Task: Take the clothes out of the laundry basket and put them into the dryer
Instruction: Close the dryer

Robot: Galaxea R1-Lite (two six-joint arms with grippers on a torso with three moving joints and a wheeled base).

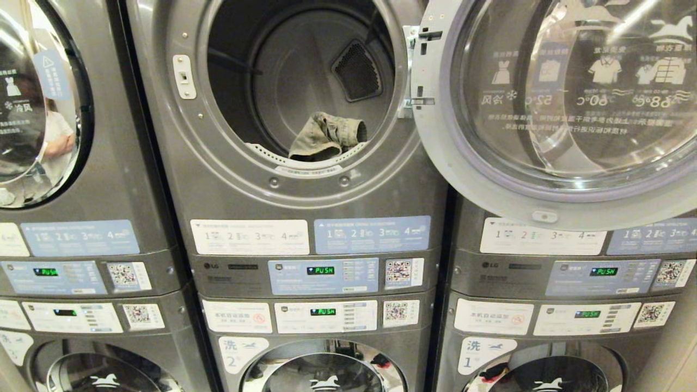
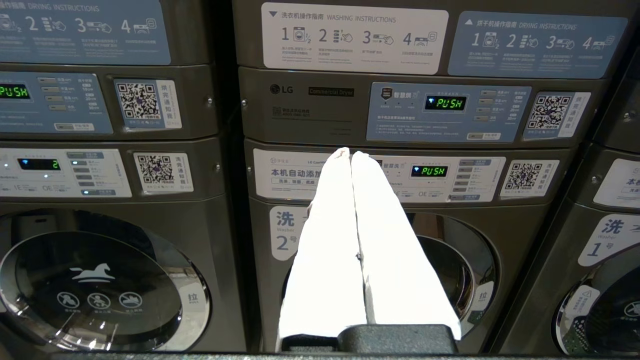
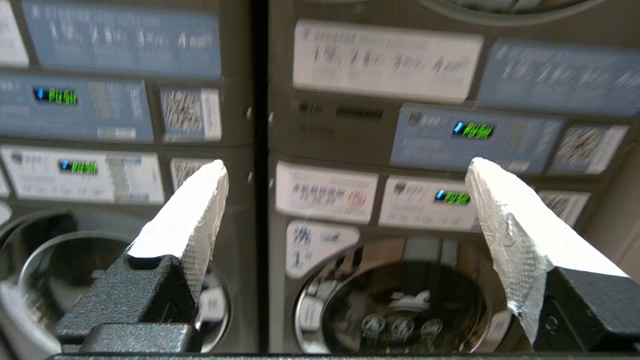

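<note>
Right gripper point(image 3: 345, 165) splayed wide, white-wrapped fingers point(image 3: 192, 210) far apart and holding nothing, aimed at the seam between two stacked machines, with the washer marked 1 point(image 3: 395, 305) at six o'clock between the tips. Left gripper point(image 2: 349, 152) pinched tight, white fingers point(image 2: 330, 235) pressed together with nothing between them, pointing at the control panel point(image 2: 445, 172) above the washer marked 2 point(image 2: 450, 270). Neither arm visible from the head camera.

Up in the head view: dryer drum point(image 1: 305, 81) gaping open at twelve o'clock, round glass door point(image 1: 561, 103) swung out to three o'clock on its hinge. One olive-green garment point(image 1: 326, 136) crumpled at the drum's six o'clock, lying on the front lip and draped slightly over the perforated rim. Black lint vent point(image 1: 356, 71) at two o'clock on the drum's back wall. Below the opening, instruction stickers point(image 1: 310, 236), then green PUSH display point(image 1: 320, 270) at centre. Neighbouring dryer point(image 1: 32, 103) at nine o'clock, door shut. Laundry basket not in sight in any view.
</note>
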